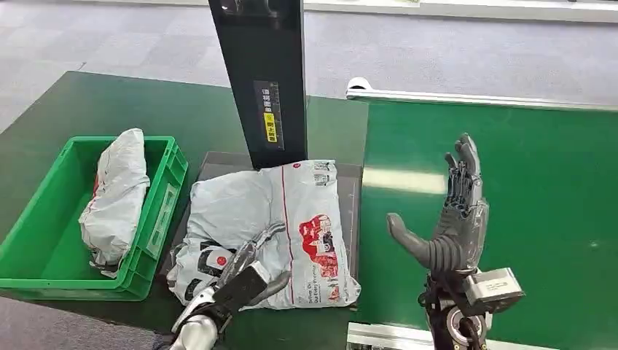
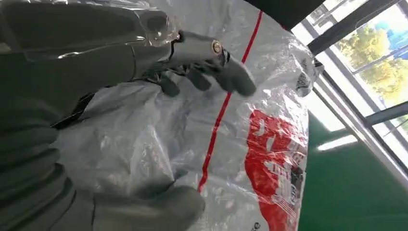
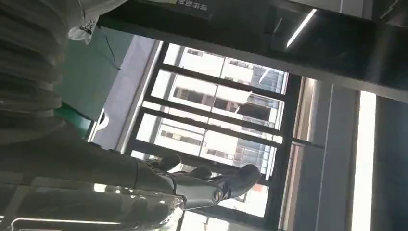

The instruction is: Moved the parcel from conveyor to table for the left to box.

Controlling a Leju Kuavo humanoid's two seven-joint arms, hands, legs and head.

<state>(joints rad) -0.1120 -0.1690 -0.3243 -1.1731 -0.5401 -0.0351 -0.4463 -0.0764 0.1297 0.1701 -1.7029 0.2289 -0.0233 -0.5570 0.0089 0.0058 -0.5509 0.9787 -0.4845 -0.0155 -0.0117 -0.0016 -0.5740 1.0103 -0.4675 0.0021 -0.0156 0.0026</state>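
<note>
A grey-white parcel (image 1: 284, 208) with red print lies on a dark flat platform (image 1: 218, 162) between the green bin and the conveyor. My left hand (image 1: 244, 273) lies on the parcel's near left corner, fingers stretched out over the wrinkled plastic. In the left wrist view the parcel (image 2: 240, 159) sits under my left hand (image 2: 96, 62), with the fingers (image 2: 216, 72) and thumb (image 2: 159, 207) spread apart and nothing pinched. My right hand (image 1: 455, 219) stands upright over the green conveyor belt (image 1: 539, 189), fingers apart and holding nothing. My right hand (image 3: 192, 187) also appears against windows.
A green bin (image 1: 165, 208) at the left holds another grey parcel (image 1: 116, 193). A black upright post (image 1: 266, 80) rises just behind the platform. The conveyor's metal rail (image 1: 466, 97) runs along its far edge. The dark green tabletop (image 1: 95, 102) surrounds the bin.
</note>
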